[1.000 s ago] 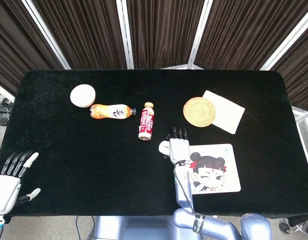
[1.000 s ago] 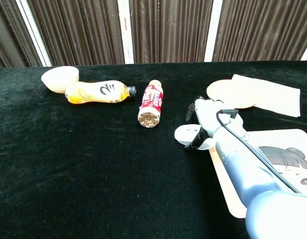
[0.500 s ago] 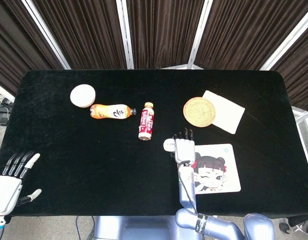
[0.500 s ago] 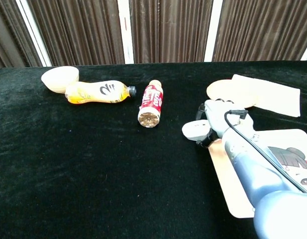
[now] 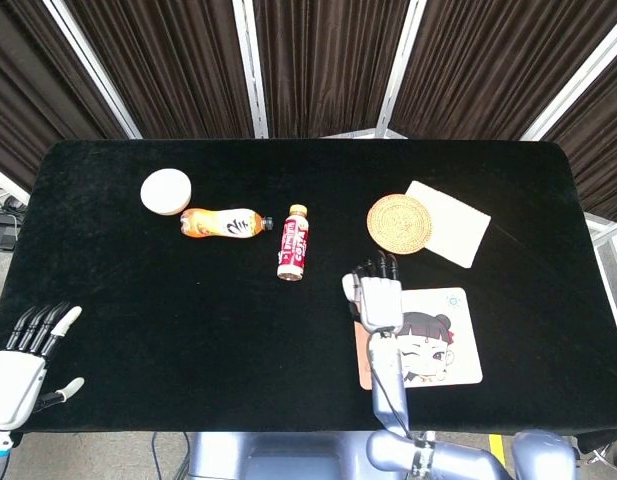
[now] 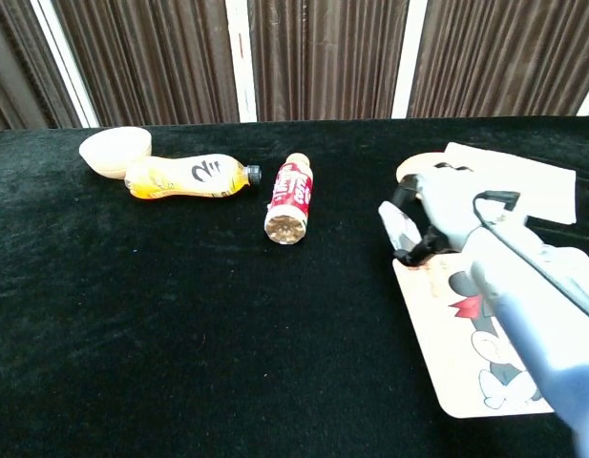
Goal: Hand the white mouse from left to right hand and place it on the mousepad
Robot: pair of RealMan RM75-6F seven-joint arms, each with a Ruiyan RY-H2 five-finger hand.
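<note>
The right hand is gripping the white mouse over the mousepad's edge, apparently not touching it; the left hand is hanging spread, holding nothing.

Even, bright overhead light falls on both views, with barely any shadow beneath the right hand. White things far left of it look slightly washed out. The chest view shows its forearm softly blurred.
</note>
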